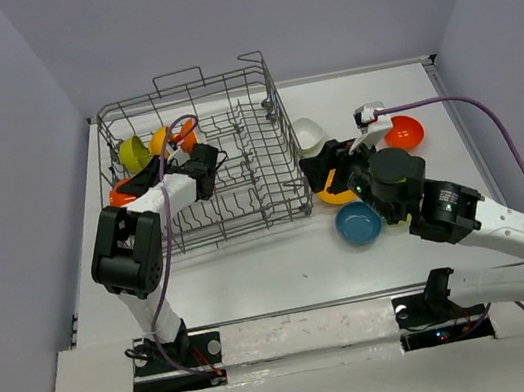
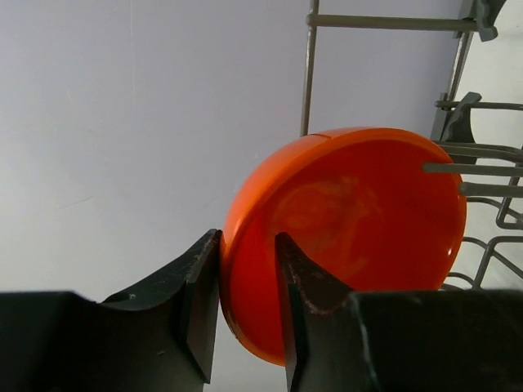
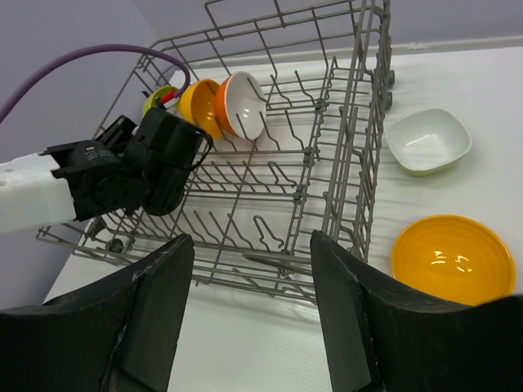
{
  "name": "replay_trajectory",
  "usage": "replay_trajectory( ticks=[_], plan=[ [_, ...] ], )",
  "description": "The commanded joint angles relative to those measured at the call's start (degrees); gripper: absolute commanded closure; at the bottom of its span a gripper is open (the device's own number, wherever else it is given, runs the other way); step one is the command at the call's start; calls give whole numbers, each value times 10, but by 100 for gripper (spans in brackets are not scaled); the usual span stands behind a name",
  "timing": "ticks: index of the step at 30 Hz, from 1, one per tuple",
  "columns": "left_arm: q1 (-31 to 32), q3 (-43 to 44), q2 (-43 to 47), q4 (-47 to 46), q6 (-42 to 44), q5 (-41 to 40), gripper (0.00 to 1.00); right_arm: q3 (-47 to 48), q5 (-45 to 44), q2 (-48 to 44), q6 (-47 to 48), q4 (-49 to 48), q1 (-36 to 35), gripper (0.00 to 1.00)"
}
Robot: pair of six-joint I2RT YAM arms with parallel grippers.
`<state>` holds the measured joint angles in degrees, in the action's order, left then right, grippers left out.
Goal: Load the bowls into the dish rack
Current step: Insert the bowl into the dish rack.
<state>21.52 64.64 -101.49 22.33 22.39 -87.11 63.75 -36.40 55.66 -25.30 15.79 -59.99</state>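
Note:
The grey wire dish rack (image 1: 223, 91) stands at the back left. Lime green (image 1: 133, 154), orange-yellow (image 1: 162, 138) and orange (image 1: 186, 133) bowls stand on edge in its far left corner. A red-orange bowl (image 2: 351, 229) stands on edge at the rack's left side (image 1: 121, 193). My left gripper (image 2: 248, 278) straddles its rim with the jaws slightly apart; in the top view the gripper (image 1: 140, 183) is inside the rack. My right gripper (image 3: 249, 237) is open and empty, hovering beside the rack's right wall (image 1: 323, 167).
On the table right of the rack lie a white bowl (image 1: 309, 132), an orange-yellow bowl (image 1: 340, 194), a teal bowl (image 1: 358, 224) and a red-orange bowl (image 1: 403, 133). Purple walls close the table at back and sides.

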Motion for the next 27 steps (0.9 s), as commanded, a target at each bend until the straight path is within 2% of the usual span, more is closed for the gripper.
replay_trajectory(
  ticks=[1,27],
  plan=[
    [5,-4,-6,13,-19,-87,58,-2,-7,-18,-3,-25,1,35],
    [27,-22,-1,18,-34,-81,46,-4,-17,-21,0,-23,1,35]
  ],
)
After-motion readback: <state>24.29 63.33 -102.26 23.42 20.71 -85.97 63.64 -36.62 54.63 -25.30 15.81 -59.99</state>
